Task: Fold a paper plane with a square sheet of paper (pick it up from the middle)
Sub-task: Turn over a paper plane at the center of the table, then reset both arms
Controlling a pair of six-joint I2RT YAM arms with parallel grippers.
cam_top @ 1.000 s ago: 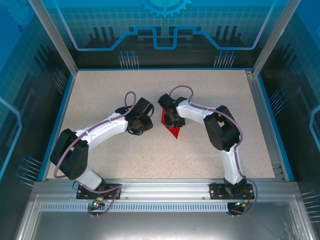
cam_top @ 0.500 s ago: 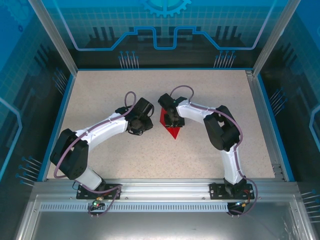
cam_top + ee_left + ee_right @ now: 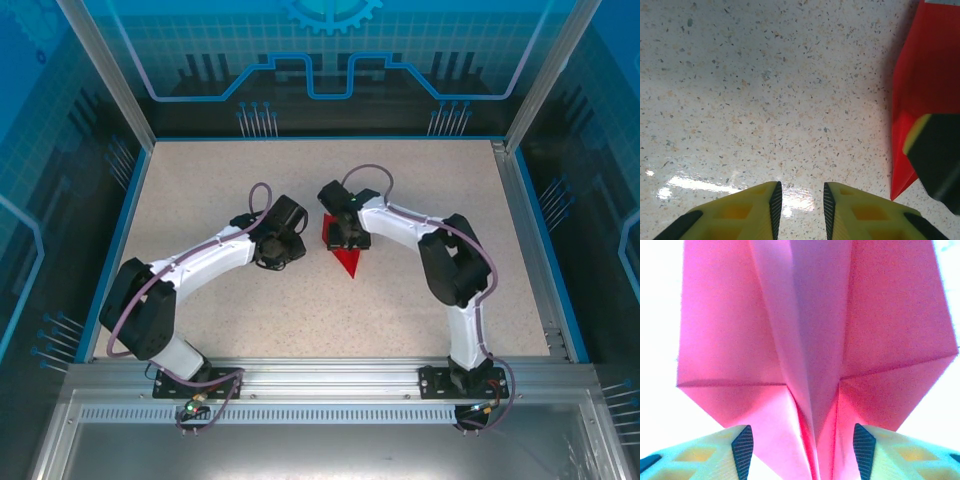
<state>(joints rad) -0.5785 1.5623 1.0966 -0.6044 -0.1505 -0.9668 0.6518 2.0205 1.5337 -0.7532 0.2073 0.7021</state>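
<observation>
The square sheet of paper is bright red and folded into a pointed paper plane shape with a centre crease. It lies mid-table, tip toward the near edge. My right gripper stands over its far part. In the right wrist view the raised centre fold of the paper runs between the right gripper, which is open, with both pads clear of it. My left gripper hovers just left of the paper. The left gripper is open a little over bare table, with the red paper to its right.
The speckled table has a blue rim and aluminium frame posts at the back corners. A black-and-yellow finger of the right gripper hovers over the paper at the right of the left wrist view.
The right gripper's jaws have spread apart and let go of the paper's centre fold. The right arm's elbow has shifted slightly right. The left arm has not moved.
</observation>
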